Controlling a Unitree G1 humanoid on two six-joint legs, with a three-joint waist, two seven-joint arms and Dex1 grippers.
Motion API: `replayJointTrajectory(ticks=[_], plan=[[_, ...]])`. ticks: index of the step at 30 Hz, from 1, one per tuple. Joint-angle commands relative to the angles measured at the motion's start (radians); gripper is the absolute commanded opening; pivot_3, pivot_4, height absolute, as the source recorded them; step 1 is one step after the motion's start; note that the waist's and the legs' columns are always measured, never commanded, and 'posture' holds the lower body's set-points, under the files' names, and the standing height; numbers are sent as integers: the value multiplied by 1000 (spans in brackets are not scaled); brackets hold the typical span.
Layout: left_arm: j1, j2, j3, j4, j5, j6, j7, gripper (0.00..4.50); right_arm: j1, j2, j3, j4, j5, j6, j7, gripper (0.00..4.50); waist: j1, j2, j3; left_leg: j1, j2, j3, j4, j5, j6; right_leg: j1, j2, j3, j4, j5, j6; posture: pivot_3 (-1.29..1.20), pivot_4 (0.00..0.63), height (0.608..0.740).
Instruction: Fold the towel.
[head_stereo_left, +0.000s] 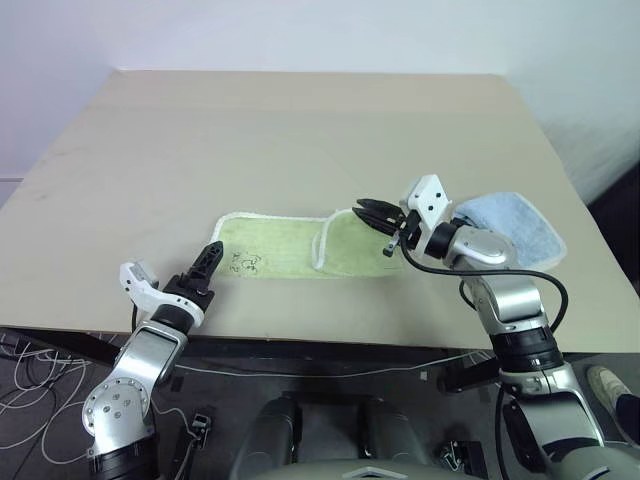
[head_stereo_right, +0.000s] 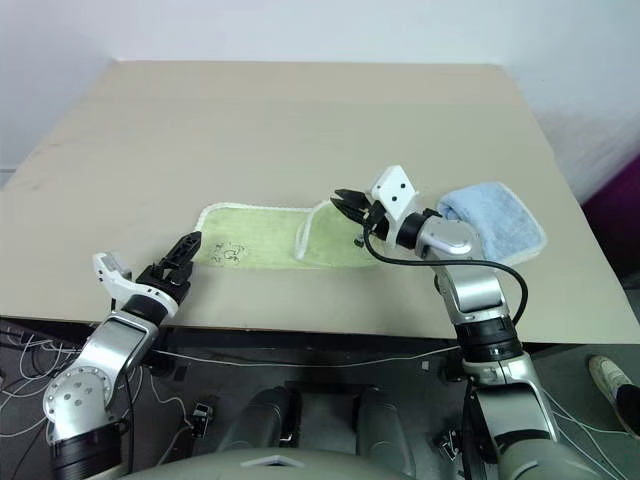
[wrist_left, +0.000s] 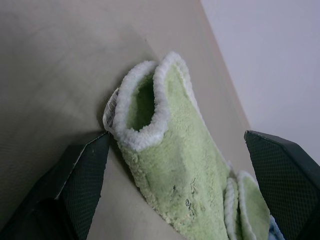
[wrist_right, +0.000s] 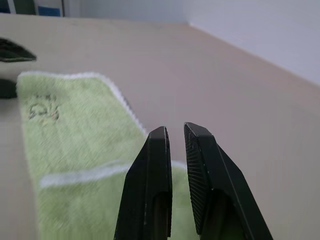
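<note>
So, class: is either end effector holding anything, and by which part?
Nothing is held. The left end effector is open beside the light green terry cloth towel; the right end effector is empty.

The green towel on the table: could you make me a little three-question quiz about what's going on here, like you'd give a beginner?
1. True or false: the right gripper is clamped on the green towel.
2. Which gripper stands open with the towel's end between its fingers? A) left B) right
3. Fill in: the folded cloth beside the right arm is light ____.

Key:
1. False: its fingers are nearly shut, holding nothing, above the towel.
2. A, the left gripper.
3. Blue: the blue towel.
</note>
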Motion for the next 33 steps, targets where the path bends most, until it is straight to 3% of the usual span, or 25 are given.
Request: replayJointTrajectory(ticks=[1,10,16,26,29,33], plan=[[-18,7,2,36,3,2,-2,3297,25,-24,-26,-90,27,18,2,533,3,0,0,0,0,0,0,0,0,0,0,0,0,0,0,0,150,740],[-60,14,24,65,-16,-12,-27,46,86,-40,-29,-153,37,44,-15,533,3,-1,0,-1,0,0,-1,0,0,0,0,0,-2,0,0,0,150,740],[-86,25,50,79,-3,-33,-44,46,105,-45,-28,-164,32,44,-22,533,3,-1,1,-1,0,0,-1,0,0,0,0,0,-3,0,0,0,150,740],[-139,200,177,129,14,-67,-144,46,120,-60,-49,-168,27,39,-47,533,-3,-1,1,-1,1,0,-2,0,0,-2,0,0,-3,0,0,0,150,740],[-157,259,156,87,41,-57,-222,46,115,-64,-66,-153,25,36,-65,533,-2,-1,1,-2,1,0,-2,0,0,-2,0,0,-3,0,0,0,150,740],[-185,329,22,-14,126,-15,-344,46,107,-66,-81,-133,20,31,-84,533,2,-2,1,-2,0,0,-2,0,0,-2,0,0,-3,0,0,0,150,740]])
